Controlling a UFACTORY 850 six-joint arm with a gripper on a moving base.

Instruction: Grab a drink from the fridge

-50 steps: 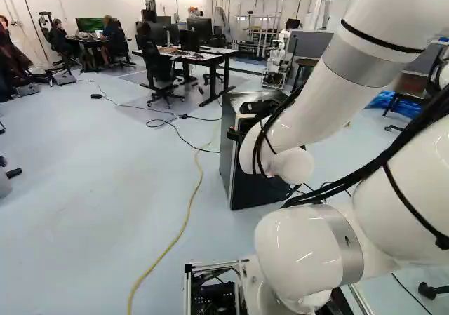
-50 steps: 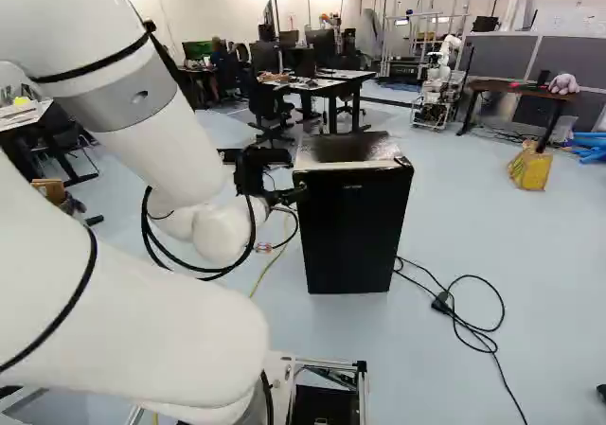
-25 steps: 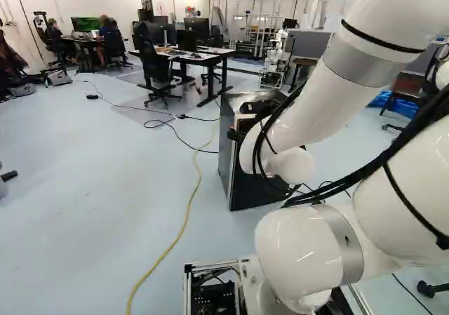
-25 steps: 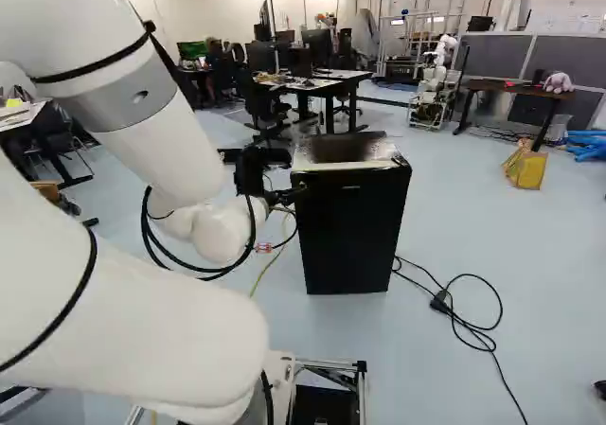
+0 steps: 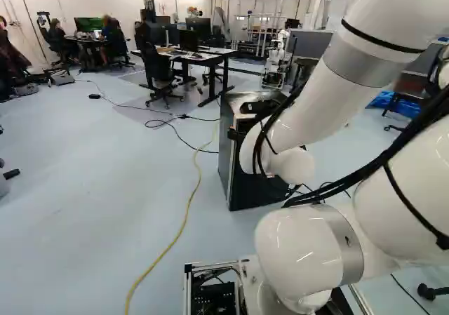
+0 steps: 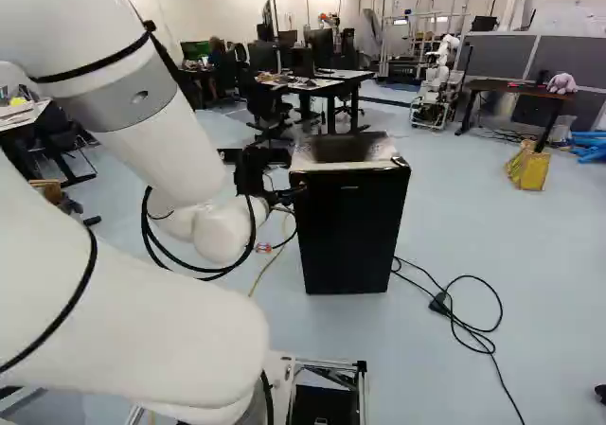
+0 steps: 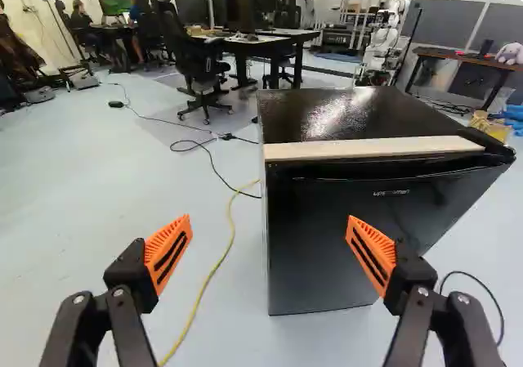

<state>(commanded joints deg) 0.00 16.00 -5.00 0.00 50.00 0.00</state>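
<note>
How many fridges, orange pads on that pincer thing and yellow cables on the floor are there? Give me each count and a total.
Black fridge: 1
Orange pads on the pincer: 2
Yellow cable: 1
Total: 4

Glossy black fridge top [image 7: 327,114] (mirror-like, really), pale smooth woodlike front strip [image 7: 368,148].

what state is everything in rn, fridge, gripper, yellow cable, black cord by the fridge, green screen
fridge: upright, door not swung wide, maybe slightly ajar, can't tell
gripper: open, empty
yellow cable: uncoiled on floor
black cord: looped on floor
green screen: lit
</note>
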